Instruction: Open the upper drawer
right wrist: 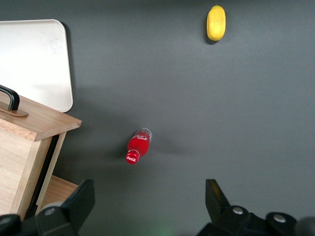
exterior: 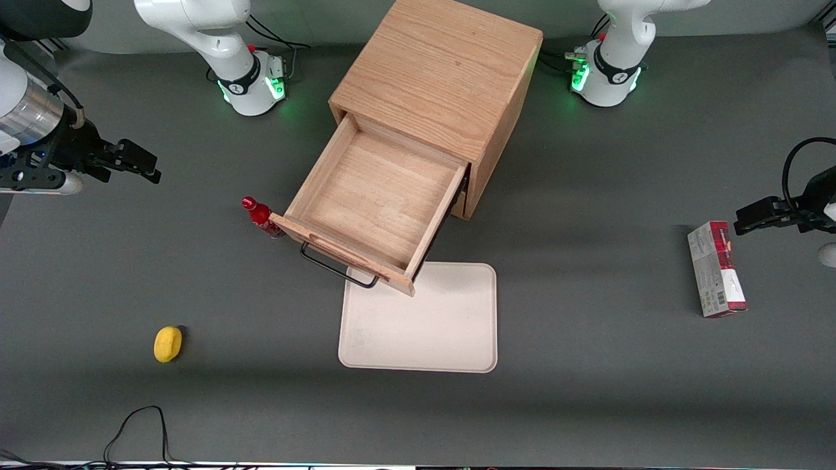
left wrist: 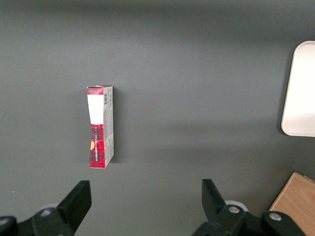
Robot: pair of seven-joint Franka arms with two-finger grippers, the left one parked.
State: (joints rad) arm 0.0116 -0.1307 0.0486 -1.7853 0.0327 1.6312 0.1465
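Note:
The wooden cabinet [exterior: 444,65] stands mid-table. Its upper drawer [exterior: 375,189] is pulled far out and its inside is bare. The drawer's black wire handle [exterior: 336,267] points toward the front camera. The right wrist view shows the drawer front [right wrist: 39,123] and one end of the handle [right wrist: 10,98]. The lower drawer is hidden under the upper one. My right gripper [exterior: 145,163] is open and holds nothing. It hangs above the table toward the working arm's end, well apart from the drawer. It also shows in the right wrist view [right wrist: 150,194].
A red cola bottle [exterior: 260,217] [right wrist: 138,146] stands close beside the drawer front. A white tray [exterior: 424,326] [right wrist: 34,59] lies partly under the drawer front. A yellow lemon-shaped object [exterior: 168,344] [right wrist: 216,22] lies nearer the camera. A red box [exterior: 716,267] [left wrist: 101,127] lies toward the parked arm's end.

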